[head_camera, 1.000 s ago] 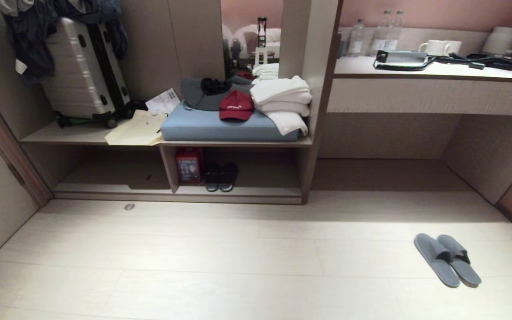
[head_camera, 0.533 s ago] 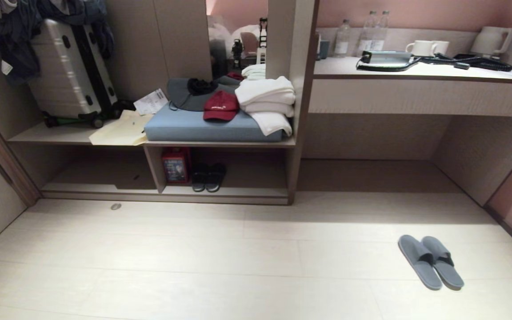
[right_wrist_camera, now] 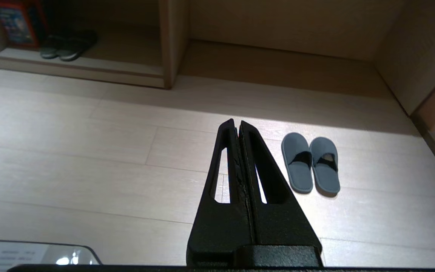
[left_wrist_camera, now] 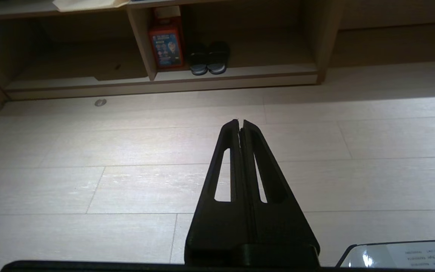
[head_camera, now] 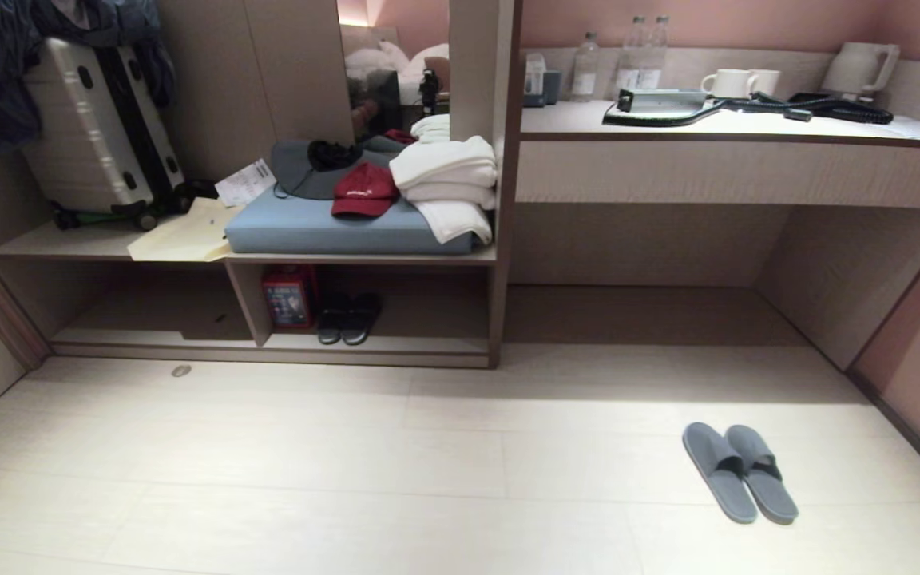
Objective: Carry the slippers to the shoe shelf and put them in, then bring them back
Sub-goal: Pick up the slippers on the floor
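the whole view has slid sideways since a moment ago, so the camera moved, not the things. the slippers lie side by side on the floor, well off to the right of the shoe shelf. the left gripper and right gripper are both closed tight, holding nothing.

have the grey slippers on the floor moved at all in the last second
No. The slippers sit further left in the head view, but the shoe shelf and the floor seams shifted left with them, so the camera turned, not the slippers.
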Available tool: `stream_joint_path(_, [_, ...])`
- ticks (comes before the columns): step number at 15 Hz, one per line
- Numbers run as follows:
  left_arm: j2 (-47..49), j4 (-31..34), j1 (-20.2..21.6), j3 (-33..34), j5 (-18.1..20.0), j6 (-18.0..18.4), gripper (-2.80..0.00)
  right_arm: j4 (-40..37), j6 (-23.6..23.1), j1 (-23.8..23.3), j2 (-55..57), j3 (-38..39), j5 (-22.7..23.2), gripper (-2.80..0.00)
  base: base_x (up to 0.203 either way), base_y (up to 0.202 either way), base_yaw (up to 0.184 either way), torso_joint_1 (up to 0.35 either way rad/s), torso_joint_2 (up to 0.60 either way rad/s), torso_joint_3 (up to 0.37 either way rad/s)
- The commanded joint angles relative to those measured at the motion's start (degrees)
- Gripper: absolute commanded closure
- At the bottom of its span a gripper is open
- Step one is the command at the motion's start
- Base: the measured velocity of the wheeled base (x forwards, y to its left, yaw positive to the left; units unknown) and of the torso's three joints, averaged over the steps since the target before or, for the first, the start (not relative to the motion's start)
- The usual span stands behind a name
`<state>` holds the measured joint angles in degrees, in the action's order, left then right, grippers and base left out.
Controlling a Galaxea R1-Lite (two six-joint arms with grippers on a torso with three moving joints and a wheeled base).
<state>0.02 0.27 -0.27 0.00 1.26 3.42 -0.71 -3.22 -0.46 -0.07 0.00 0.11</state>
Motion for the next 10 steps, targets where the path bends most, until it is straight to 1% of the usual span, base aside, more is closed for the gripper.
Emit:
stream_joint_path(1, [0.1,0.0,0.0,0.1,0.0,0.0,0.00,0.1,0.0,0.0,-0.2,0.0,0.1,0.00,0.000,-0.205,0.000,0.008,0.01,-0.001])
stream_joint_path(10, [0.1,0.1,0.0,0.1,-0.1,0.0,0.00,0.1,0.1,0.0,-0.2,0.0,0.0,0.00,0.000,-0.194,0.002,0.002,0.00,0.002])
